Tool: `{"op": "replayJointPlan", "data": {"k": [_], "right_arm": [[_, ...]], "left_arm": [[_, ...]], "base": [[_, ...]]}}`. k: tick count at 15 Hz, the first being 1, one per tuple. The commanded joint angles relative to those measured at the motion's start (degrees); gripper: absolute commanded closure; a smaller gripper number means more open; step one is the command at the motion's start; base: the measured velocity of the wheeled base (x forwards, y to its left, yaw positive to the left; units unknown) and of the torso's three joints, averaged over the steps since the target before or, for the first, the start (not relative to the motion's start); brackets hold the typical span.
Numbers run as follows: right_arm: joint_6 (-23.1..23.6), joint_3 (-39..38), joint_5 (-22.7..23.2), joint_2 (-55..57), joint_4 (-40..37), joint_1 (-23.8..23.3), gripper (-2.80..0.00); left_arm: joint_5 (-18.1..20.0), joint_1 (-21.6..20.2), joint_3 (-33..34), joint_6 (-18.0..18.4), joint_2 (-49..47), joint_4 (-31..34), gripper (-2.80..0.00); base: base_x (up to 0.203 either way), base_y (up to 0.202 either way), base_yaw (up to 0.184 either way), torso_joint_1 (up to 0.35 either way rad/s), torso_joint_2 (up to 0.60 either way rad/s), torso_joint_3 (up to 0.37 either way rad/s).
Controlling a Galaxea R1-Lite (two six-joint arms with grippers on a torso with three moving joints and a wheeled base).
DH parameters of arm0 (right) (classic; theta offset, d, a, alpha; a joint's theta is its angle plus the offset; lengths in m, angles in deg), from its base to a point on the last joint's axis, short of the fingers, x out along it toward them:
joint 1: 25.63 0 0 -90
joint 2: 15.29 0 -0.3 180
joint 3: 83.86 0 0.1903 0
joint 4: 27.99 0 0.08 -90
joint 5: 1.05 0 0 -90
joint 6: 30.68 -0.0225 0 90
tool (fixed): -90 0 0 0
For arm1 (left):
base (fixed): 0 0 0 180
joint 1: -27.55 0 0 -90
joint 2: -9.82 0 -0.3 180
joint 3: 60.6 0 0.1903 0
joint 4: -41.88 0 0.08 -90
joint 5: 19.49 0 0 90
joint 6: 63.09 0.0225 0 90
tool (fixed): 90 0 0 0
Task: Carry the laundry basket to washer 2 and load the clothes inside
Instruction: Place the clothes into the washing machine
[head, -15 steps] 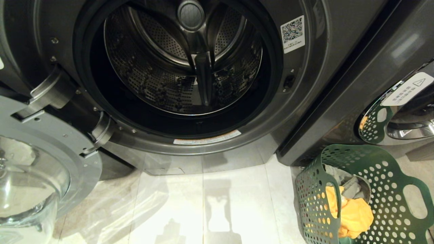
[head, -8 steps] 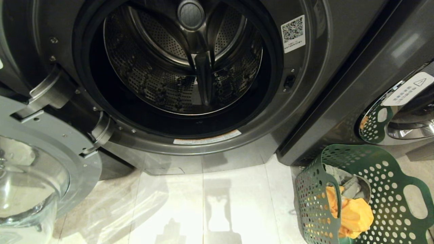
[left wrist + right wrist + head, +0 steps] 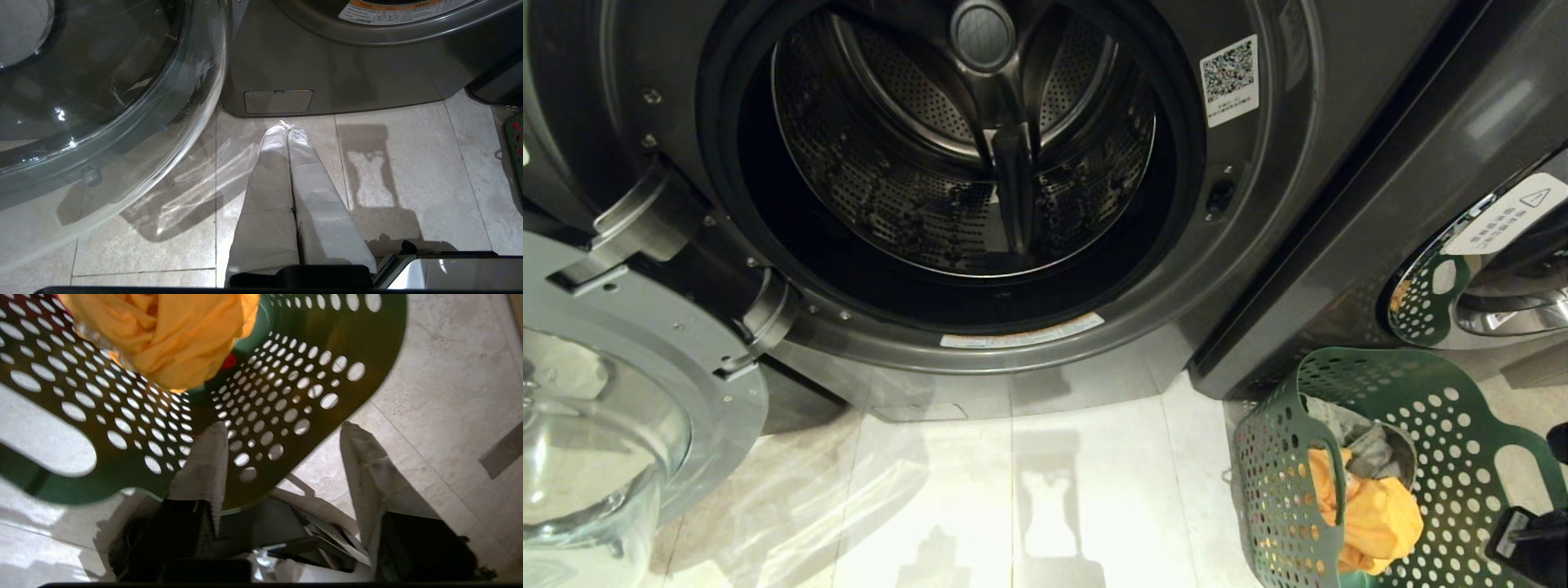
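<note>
Laundry room — front-load washers (image 3: 980,180) on tiled floor (image 3: 1029,490).

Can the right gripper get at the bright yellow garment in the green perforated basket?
Probably yes: the right gripper stands open at the basket rim, and the yellow garment lies uncovered on top.

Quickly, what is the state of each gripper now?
Left gripper: shut, holding nothing, over the floor tiles.
Right gripper: open, empty, beside the laundry basket.
</note>
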Motion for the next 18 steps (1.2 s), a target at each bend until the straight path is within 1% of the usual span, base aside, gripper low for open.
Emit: {"op": "replayJointPlan", "data": {"k": [1,2,3,4,7,8,9,12,15,17,18], "right_arm": [[-0.08,-0.26,1.1,8.21,5.77,-2.46,-2.8],[0.42,-0.28,4.02,10.78,10.4,-4.1,-2.8],[2.77,0.1,7.74,12.78,12.47,-5.19,-2.8],[7.37,0.32,10.95,13.87,13.27,-5.67,-2.8],[23.26,0.26,23.19,18.31,15.81,-7.77,-2.8],[27.59,0.93,25.64,20.58,16.25,-9.01,-2.8],[29.7,2.45,26.25,23.52,16.42,-9.61,-2.8],[32.65,7.99,25.86,34.89,19.42,-11.83,-2.8],[40.74,12.6,25.84,47.33,26.28,-15.21,-2.8],[44.73,17.08,27.74,54.67,30.81,-16.29,-2.8],[46.45,20.01,30.28,57.79,32.0,-16.8,-2.8]], "left_arm": [[-0.01,0.07,0.35,0.0,-0.09,-0.03,0.0],[-0.02,0.03,0.35,0.0,-0.09,-0.03,0.0],[-0.02,-0.02,0.35,0.0,-0.09,-0.03,0.0],[-0.02,-0.02,0.35,0.0,-0.09,-0.03,0.0],[-0.02,-0.02,0.35,0.0,-0.09,-0.03,0.0],[0.02,0.03,0.35,0.0,-0.09,-0.03,0.0],[0.0,0.07,0.35,0.0,-0.09,-0.03,0.0],[-0.02,-0.02,0.35,0.0,-0.09,-0.03,0.0],[0.03,-0.02,0.35,0.0,-0.09,-0.03,0.0],[-0.02,-0.02,0.35,0.0,-0.09,-0.03,0.0],[-0.02,-0.02,0.35,0.0,-0.09,-0.03,0.0]], "base": [[0.0,0.0,0.0,0.0,0.0,0.0],[0.0,0.0,0.0,0.0,0.0,0.0],[0.0,0.0,0.0,0.0,0.0,0.0],[0.0,0.0,0.0,0.0,0.0,0.0],[0.0,0.0,0.0,0.0,0.0,0.0],[0.0,0.0,0.0,0.0,0.0,0.0],[0.0,0.0,0.0,0.0,0.0,0.0],[0.0,0.0,0.0,0.0,0.0,0.0],[0.0,0.0,0.0,0.0,0.0,0.0],[0.0,0.0,0.0,0.0,0.0,0.0],[0.0,0.0,0.0,0.0,0.0,0.0]]}}
